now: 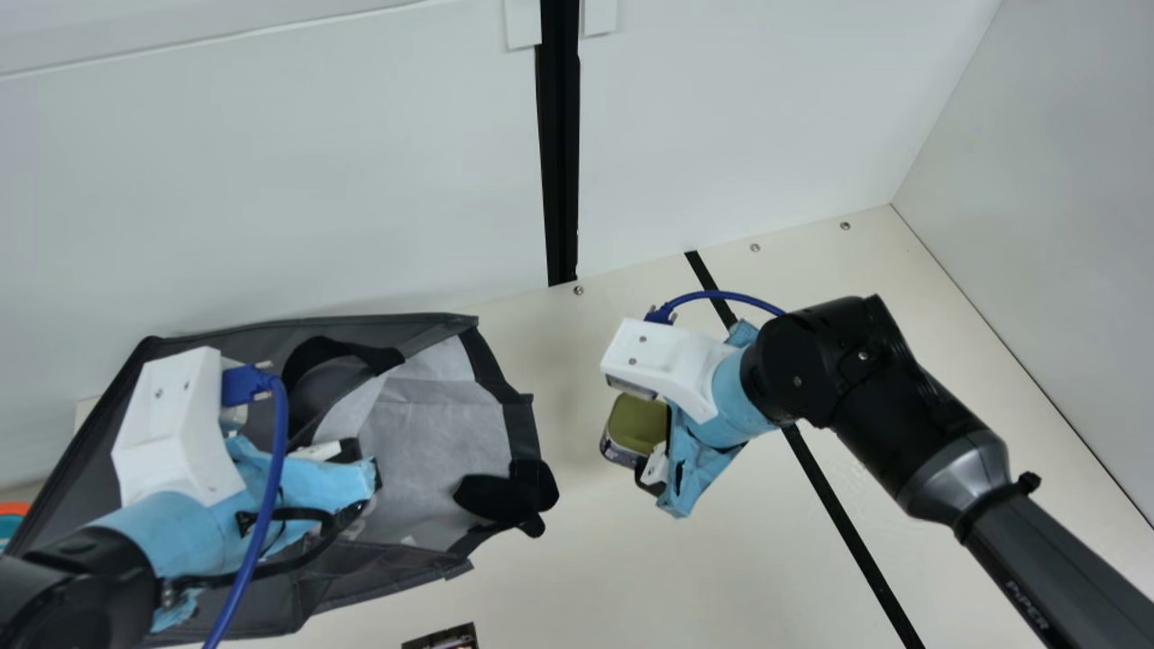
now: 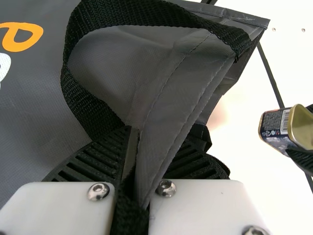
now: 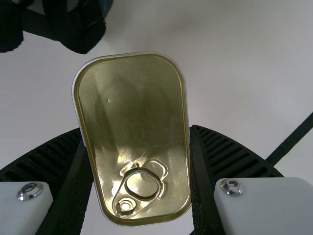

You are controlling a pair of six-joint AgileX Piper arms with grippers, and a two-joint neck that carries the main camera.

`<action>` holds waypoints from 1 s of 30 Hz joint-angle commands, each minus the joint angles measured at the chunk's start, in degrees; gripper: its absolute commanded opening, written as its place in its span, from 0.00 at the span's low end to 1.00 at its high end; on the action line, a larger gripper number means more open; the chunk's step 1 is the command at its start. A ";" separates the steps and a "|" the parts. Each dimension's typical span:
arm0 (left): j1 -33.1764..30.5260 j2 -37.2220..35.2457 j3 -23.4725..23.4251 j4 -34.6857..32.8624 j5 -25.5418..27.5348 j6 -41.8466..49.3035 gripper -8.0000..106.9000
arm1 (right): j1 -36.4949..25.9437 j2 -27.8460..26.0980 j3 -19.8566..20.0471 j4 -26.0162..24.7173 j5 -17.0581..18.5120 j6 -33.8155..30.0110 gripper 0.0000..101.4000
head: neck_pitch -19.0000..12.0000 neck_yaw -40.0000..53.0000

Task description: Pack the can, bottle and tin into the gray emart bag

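The gray bag (image 1: 433,424) lies open at the left, its pale lining showing. My left gripper (image 1: 361,460) is over the bag; in the left wrist view, my left gripper (image 2: 137,161) is shut on the bag's edge (image 2: 181,93), beside a black strap handle. Right of the bag, my right gripper (image 1: 651,464) holds the gold-lidded tin (image 1: 638,424) above the table. In the right wrist view, my right gripper (image 3: 139,166) is shut on the tin (image 3: 132,112), one finger at each long side, with the ring-pull lid facing the camera. The tin (image 2: 279,129) also appears in the left wrist view.
A dark printed object (image 1: 442,637) lies at the main view's bottom edge. An orange and teal item (image 1: 11,518) is at the far left. White walls stand behind and to the right of the table (image 1: 631,577). The bag's black handle (image 1: 505,498) hangs over its right side.
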 commanded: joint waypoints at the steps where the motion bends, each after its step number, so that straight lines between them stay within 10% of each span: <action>1: 0.00 0.00 0.00 0.00 0.00 0.00 0.16 | 0.40 -0.19 0.10 0.06 0.14 -0.18 0.00 | -1.30 -0.05; 30: 0.00 0.00 0.00 0.00 0.00 0.00 0.16 | 6.35 -2.23 3.10 6.46 -2.34 -1.75 0.00 | -1.30 -0.05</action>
